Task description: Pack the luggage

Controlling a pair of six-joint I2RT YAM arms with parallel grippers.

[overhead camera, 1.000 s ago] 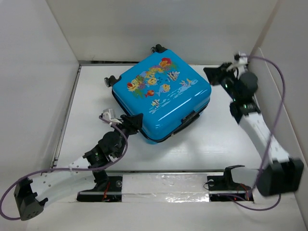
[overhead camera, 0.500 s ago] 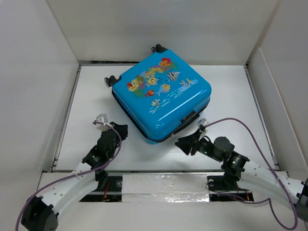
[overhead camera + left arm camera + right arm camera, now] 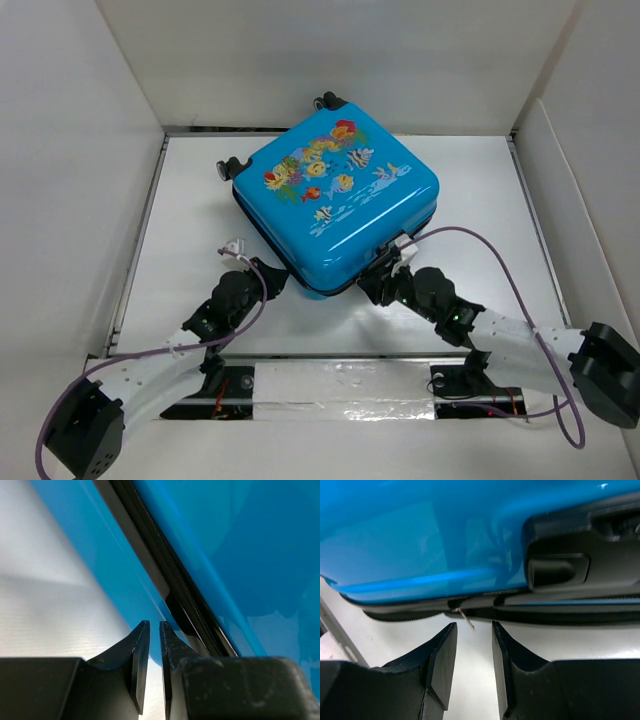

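The luggage (image 3: 335, 200), a bright blue suitcase with a fish print, lies flat and closed on the table. My left gripper (image 3: 275, 278) is at its near left corner, jaws almost together with nothing between them. In the left wrist view the gripper (image 3: 155, 625) sits just below the black zipper seam (image 3: 185, 590). My right gripper (image 3: 372, 285) is open at the near edge of the luggage, beside the black handle (image 3: 395, 247). In the right wrist view the gripper (image 3: 474, 627) is right under a small zipper pull (image 3: 466, 619) hanging from the seam, with the handle (image 3: 580, 545) above right.
White walls enclose the table on the left, back and right. The suitcase wheels (image 3: 230, 167) point to the far left. A raised strip (image 3: 340, 385) runs along the near edge between the arm bases.
The right arm swung from the far right side round to the suitcase's near edge. The left gripper drew back from the suitcase corner, then came up to it again.
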